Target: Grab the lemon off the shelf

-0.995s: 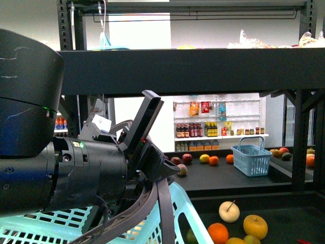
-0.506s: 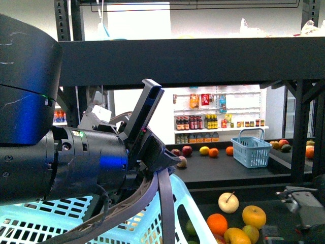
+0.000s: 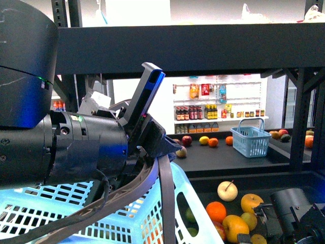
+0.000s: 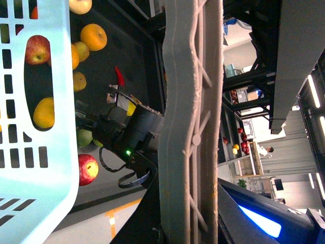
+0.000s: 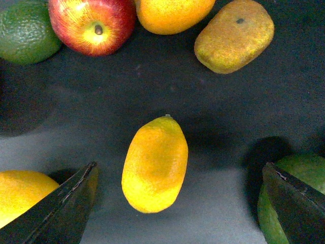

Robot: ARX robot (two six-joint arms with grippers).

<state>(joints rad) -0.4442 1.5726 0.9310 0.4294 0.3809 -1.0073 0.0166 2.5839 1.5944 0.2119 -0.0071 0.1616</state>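
Note:
The lemon (image 5: pixel 155 163), an oval bright-yellow fruit, lies on the dark deck of the black shelf (image 3: pixel 203 48). In the right wrist view it sits between the fingers of my right gripper (image 5: pixel 177 211), which is open and above it, touching nothing. My right arm (image 3: pixel 292 216) shows low at the right over the fruit pile. My left gripper (image 4: pixel 188 213) is shut on the rim of the pale blue basket (image 3: pixel 152 218) and holds it at the left. In the front view I cannot tell which yellow fruit is the lemon.
Around the lemon lie a red apple (image 5: pixel 92 25), a dark green fruit (image 5: pixel 28 30), an orange (image 5: pixel 172 14), a yellow-brown fruit (image 5: pixel 233 35) and a green fruit (image 5: pixel 271 203) by one finger. A cream apple (image 3: pixel 227 191) lies further back. A small blue basket (image 3: pixel 251 140) stands on a far table.
My right arm has come into view at the lower right and moved in over the fruit. The shelf deck has shifted upward in the view. The left gripper still holds the basket.

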